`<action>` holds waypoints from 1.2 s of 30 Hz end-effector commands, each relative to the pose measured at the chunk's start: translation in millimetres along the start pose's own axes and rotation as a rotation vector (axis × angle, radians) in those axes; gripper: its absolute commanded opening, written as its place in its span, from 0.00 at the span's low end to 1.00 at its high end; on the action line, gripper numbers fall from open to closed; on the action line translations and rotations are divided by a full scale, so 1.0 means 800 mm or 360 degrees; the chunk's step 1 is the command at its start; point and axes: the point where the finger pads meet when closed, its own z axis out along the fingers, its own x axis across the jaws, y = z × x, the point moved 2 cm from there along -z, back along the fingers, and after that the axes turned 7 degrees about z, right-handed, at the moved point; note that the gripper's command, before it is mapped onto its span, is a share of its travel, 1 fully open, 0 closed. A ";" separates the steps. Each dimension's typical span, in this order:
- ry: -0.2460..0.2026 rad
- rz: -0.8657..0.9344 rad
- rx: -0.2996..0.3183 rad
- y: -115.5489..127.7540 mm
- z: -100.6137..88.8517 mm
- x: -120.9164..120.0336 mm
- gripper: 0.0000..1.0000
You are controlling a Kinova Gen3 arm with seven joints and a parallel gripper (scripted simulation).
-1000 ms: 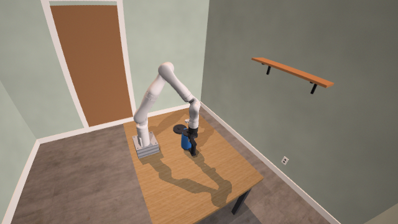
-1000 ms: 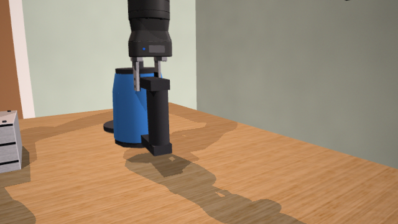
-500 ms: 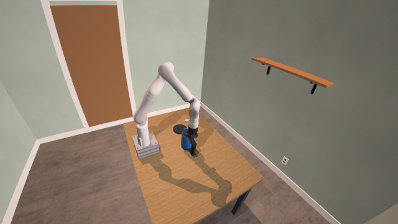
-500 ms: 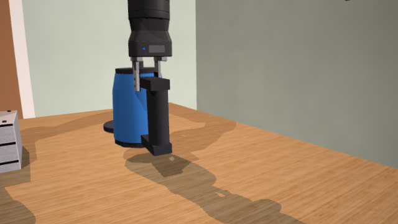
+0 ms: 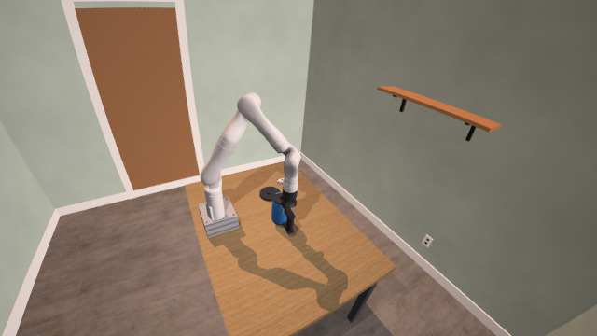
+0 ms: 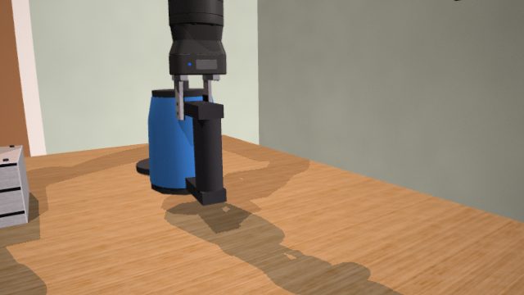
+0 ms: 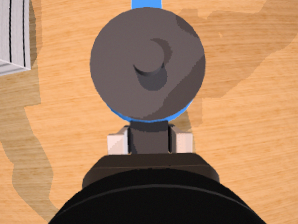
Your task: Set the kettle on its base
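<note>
Now gripper (image 6: 196,107) clamps kettle (image 6: 169,141) by handle's top bar, keeping it upright, lifted w/ underside ring free to meet base (image 5: 269,193) stud.

The arm (image 5: 252,119) bends at the elbow, wrist pointing straight down, jaws clamped on the kettle handle (image 6: 208,152).

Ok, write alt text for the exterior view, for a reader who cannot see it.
A black gripper reaching straight down is closed on the top of the black handle of an upright blue kettle, held just above a wooden table. The edge of a dark round base shows behind the kettle.
</note>
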 end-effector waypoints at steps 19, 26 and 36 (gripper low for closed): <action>-0.0001 0.0004 -0.0005 -0.002 -0.003 -0.001 0.00; -0.0001 0.0004 -0.0005 -0.005 -0.003 -0.001 0.00; 0.0008 0.0004 -0.0009 -0.019 -0.004 0.000 0.00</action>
